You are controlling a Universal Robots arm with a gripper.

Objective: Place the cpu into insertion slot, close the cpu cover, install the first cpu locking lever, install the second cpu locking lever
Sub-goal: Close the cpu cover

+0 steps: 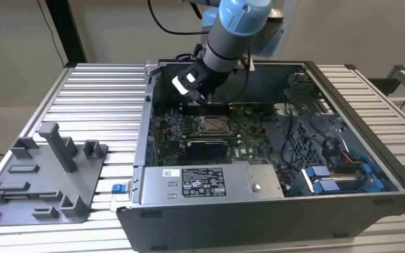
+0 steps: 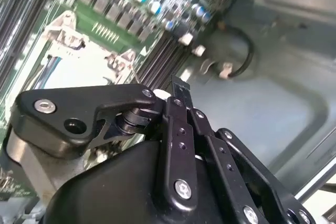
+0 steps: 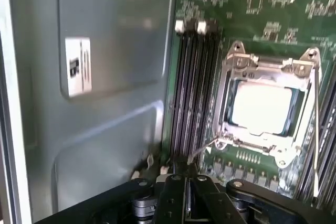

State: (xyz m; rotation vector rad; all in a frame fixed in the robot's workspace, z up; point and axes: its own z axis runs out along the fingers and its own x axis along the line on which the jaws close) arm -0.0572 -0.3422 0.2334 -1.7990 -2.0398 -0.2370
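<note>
Up front in both wrist views, black linkage of the gripper point(image 3: 184, 174) point(image 2: 177, 88), fingers drawn together, tips low over the green motherboard point(image 3: 220, 3) near the socket. Can't tell whether pinching anything, but there's a thin wire locking lever point(image 3: 205, 149) slanting out from the socket corner and ending right at those tips. As for the cpu point(image 3: 261, 108): already sitting flat in the insertion slot point(image 3: 262, 139), silver top face up and glaring bright. Over it, the cpu cover point(image 3: 273, 65), folded down and framing the chip through its window. Along the opposite side of the socket, a second wire lever point(image 3: 316, 129) running straight. Can't make out if it's hooked. Just beside the socket, a bank of long black memory slots point(image 3: 191, 87), then the grey case wall point(image 3: 105, 103). Over in the exterior view, arm reaching down into the open computer case point(image 1: 259, 226), gripper just behind the socket, grey power supply point(image 1: 210, 182) at the front. Whole case parked on a ribbed metal table point(image 1: 97, 95), grey plastic fixture tray point(image 1: 40, 179) well apart on the exterior view's left.
</note>
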